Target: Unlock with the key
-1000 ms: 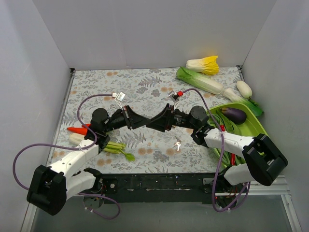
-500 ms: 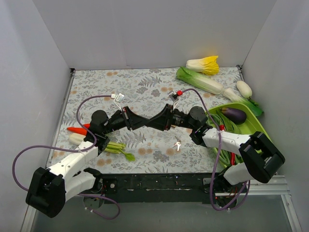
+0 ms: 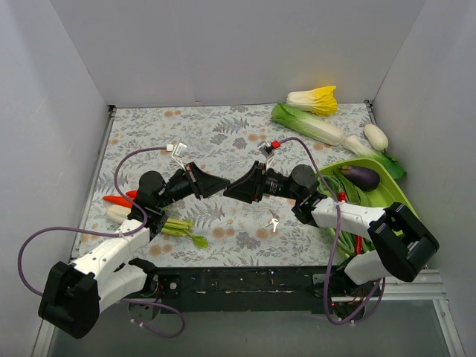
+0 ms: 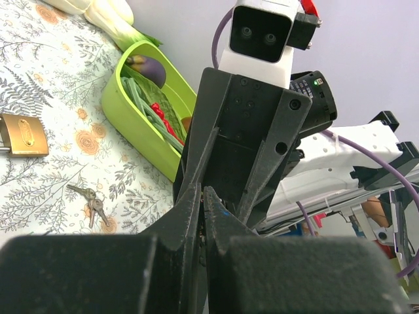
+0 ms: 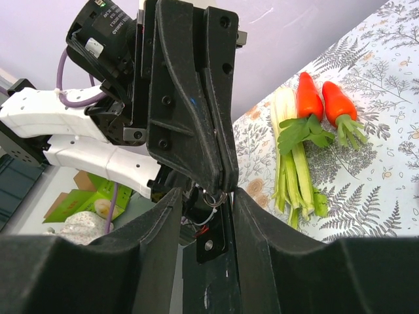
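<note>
A pair of small silver keys (image 3: 274,221) lies flat on the patterned cloth, below my right arm; they also show in the left wrist view (image 4: 91,204). A brass padlock (image 4: 23,134) lies on the cloth near them and is hidden in the top view. My left gripper (image 3: 223,182) (image 4: 201,191) is shut, and a thin silver ring (image 5: 215,198) sticks out of its tips. My right gripper (image 3: 229,191) (image 5: 206,196) is open and faces it tip to tip, its fingers on either side of the left tips and the ring, above the cloth.
Two carrots (image 3: 119,199) and celery stalks (image 3: 178,229) lie by the left arm. A green tray (image 3: 387,190) with an eggplant (image 3: 361,175) stands at the right. Cabbages (image 3: 309,123) and a white radish (image 3: 375,136) lie at the back right.
The left arm has hardly moved. The two gripper tips, which met before, now stand slightly offset. The keys on the cloth have not moved.
</note>
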